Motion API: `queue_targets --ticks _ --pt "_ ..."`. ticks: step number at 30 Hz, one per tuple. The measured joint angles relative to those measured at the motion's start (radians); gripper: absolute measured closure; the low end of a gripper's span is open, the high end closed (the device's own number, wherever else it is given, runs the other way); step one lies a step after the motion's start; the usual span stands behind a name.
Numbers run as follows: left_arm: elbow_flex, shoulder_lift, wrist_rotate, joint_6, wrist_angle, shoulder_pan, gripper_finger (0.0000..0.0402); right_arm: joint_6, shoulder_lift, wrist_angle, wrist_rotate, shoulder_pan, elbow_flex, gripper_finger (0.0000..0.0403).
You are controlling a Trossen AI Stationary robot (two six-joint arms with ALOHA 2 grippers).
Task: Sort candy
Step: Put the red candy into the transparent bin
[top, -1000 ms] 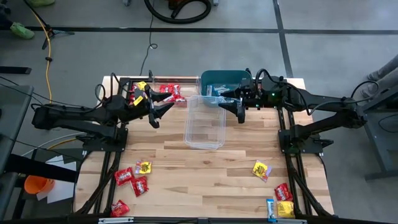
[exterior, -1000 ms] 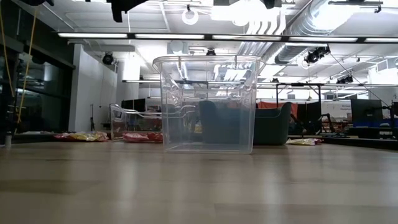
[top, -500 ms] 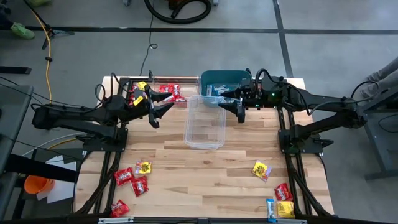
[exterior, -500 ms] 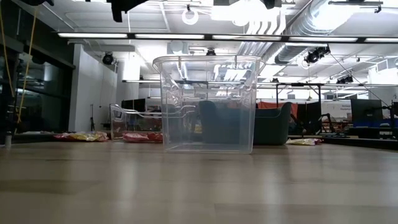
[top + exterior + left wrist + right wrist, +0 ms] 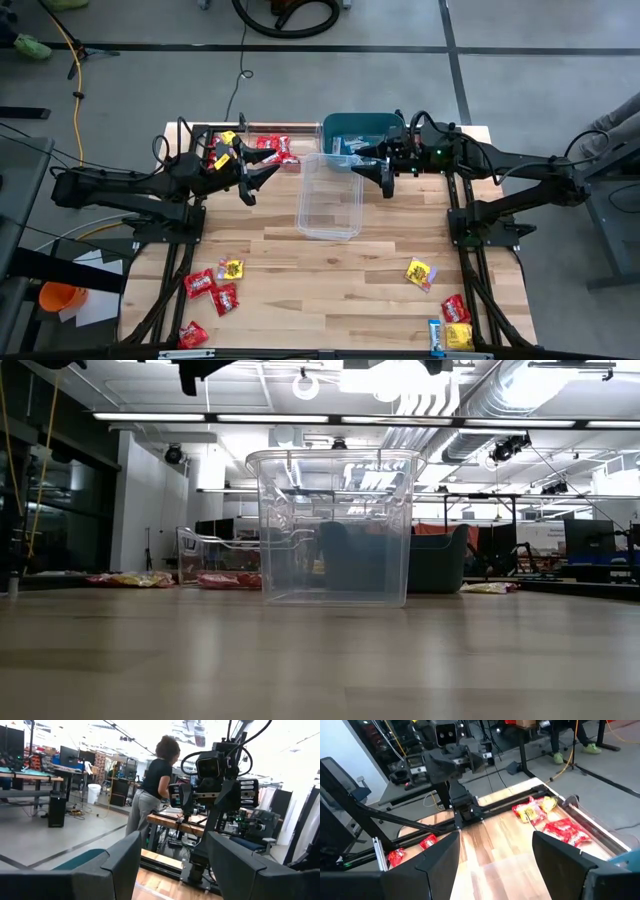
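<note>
On either side of the clear tub (image 5: 329, 196), both grippers, left (image 5: 252, 179) & right (image 5: 378, 176), are hovering w/ jaws apart, empty; nothing's being picked yet, next is reaching down for candy (image 5: 213, 283).

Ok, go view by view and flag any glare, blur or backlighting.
Low view: ceiling lights reflect off the clear tub, and the near tabletop is soft. Left wrist view: bright, washed-out background, with the fingers dark against it. High view: evenly lit, no harsh shadows.

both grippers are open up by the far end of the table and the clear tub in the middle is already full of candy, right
Not quite: the clear tub is empty, as the high view shows. The candy lies on the table and in a far tub. Left gripper and right gripper are open there.
</note>
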Motion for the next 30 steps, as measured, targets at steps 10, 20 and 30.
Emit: queue_targets --ticks 10,20,30 --pt "0.0 0.0 0.0 -0.023 -0.002 0.0 0.019 0.397 0.005 -0.479 0.406 -0.125 0.001 0.0158" --pt "0.0 0.0 0.0 -0.024 -0.009 0.0 0.019 0.534 0.012 -0.531 0.43 -0.463 -0.144 0.0158" --pt "0.0 0.0 0.0 -0.024 -0.008 0.0 0.019 0.685 0.061 -0.186 0.277 -0.841 -0.4 0.0158"
